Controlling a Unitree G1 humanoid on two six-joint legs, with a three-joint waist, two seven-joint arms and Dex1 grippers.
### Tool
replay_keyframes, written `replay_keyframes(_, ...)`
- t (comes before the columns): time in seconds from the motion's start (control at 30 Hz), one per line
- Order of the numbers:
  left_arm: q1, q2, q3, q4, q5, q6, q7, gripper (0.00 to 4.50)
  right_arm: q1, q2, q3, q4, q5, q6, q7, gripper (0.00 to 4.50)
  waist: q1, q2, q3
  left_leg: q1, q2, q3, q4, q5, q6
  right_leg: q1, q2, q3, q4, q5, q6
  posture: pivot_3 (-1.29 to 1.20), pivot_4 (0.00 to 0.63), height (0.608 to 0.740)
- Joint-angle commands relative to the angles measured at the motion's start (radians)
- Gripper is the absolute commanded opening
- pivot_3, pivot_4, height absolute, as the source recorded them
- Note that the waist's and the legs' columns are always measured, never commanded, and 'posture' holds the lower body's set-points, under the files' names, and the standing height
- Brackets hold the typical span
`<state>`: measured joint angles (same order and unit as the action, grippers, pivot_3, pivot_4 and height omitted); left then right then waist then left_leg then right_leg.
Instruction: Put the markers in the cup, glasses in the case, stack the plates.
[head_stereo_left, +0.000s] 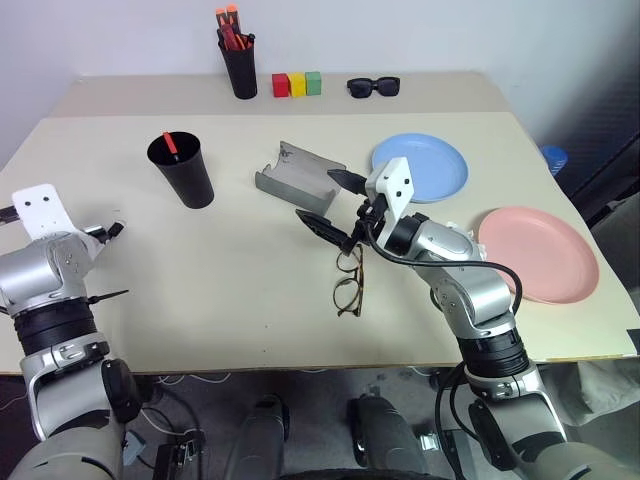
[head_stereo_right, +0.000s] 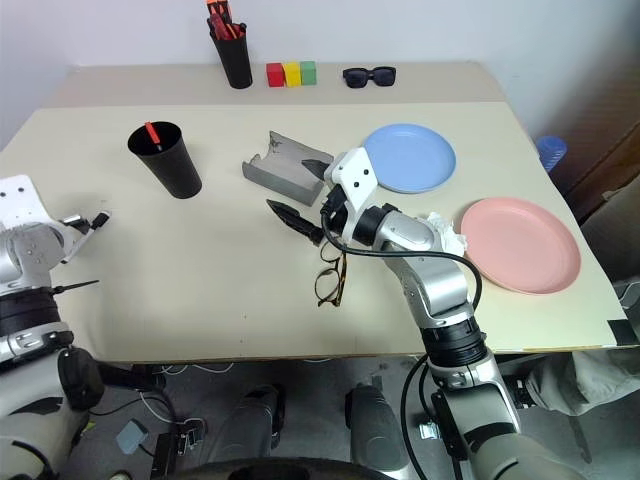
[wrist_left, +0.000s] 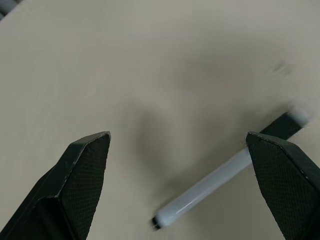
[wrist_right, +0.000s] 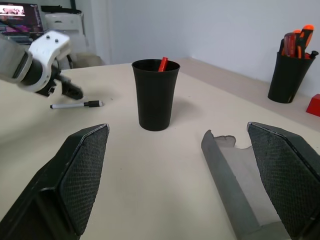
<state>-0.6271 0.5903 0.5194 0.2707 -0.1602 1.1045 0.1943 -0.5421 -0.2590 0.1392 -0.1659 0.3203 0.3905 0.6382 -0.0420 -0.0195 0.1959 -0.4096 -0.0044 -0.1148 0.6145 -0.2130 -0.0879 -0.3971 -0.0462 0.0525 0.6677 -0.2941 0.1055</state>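
A red-ended marker (head_stereo_left: 172, 145) stands in the black cup (head_stereo_left: 183, 172) at the table's left. Another marker (wrist_left: 210, 184), white with a dark cap, lies on the table between the fingers of my open left gripper (head_stereo_left: 110, 262), which hovers over it near the left edge. The grey case (head_stereo_left: 298, 178) lies open at the centre. The thin-framed glasses (head_stereo_left: 349, 283) rest on the table in front of it. My right gripper (head_stereo_left: 335, 203) hangs open and empty between case and glasses. The blue plate (head_stereo_left: 420, 166) and the pink plate (head_stereo_left: 540, 253) lie apart on the right.
At the back stand a black pen holder (head_stereo_left: 239, 62) with orange- and red-handled tools, three coloured blocks (head_stereo_left: 297, 83) and black sunglasses (head_stereo_left: 373, 87). A crumpled white scrap (head_stereo_right: 440, 225) lies beside my right forearm, between the plates.
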Motion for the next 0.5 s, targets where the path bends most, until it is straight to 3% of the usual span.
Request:
replay_keyframes(0.03, 0.015, 0.018, -0.020, -0.007, -0.007, 0.046, -0.054, 4.44, 0.000, -0.005, -0.007, -0.055, 0.010, 0.000, 0.002, 4.50, -0.001, 0.000, 0.000, 0.000, 0.000, 0.000, 0.000, 0.000, 0.000, 0.000, 0.000, 0.000, 0.000, 0.000, 0.000, 0.00, 0.150, 0.740)
replay_keyframes(0.5, 0.111, 0.010, 0.004, -0.108, -0.028, 0.144, -0.144, 4.44, -0.001, -0.006, -0.007, -0.053, 0.013, 0.003, 0.010, 4.50, -0.003, 0.001, -0.001, 0.001, 0.000, 0.001, -0.001, 0.000, 0.000, 0.000, 0.000, 0.000, 0.000, 0.000, 0.000, 0.00, 0.150, 0.740)
